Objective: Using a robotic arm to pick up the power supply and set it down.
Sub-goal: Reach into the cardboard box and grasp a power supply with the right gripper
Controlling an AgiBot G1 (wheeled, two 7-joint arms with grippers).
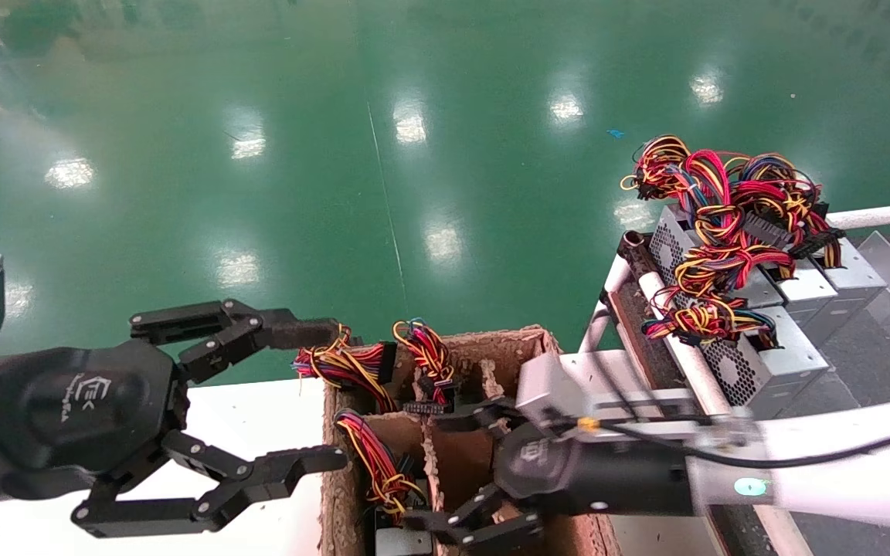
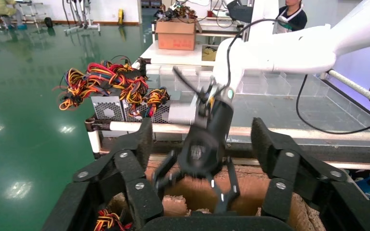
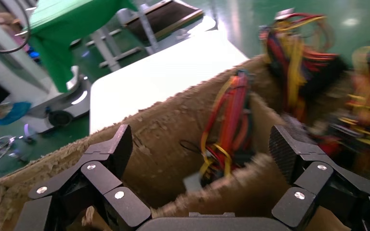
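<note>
Head view, from the left: the left hand (image 1: 321, 401) hovers over the white worktop (image 1: 259, 417) just beside the cardboard box (image 1: 491, 347), fingers spread wide and holding nothing. Inside the box's divided compartments sit wire bundles (image 1: 371, 455) — red, yellow and black. The right hand (image 1: 464, 471) is over a middle compartment, fingers released and empty. Further right, the power supplies (image 1: 762, 363) lie in a row on a rack (image 1: 684, 371), their wires heaped on top.
</note>
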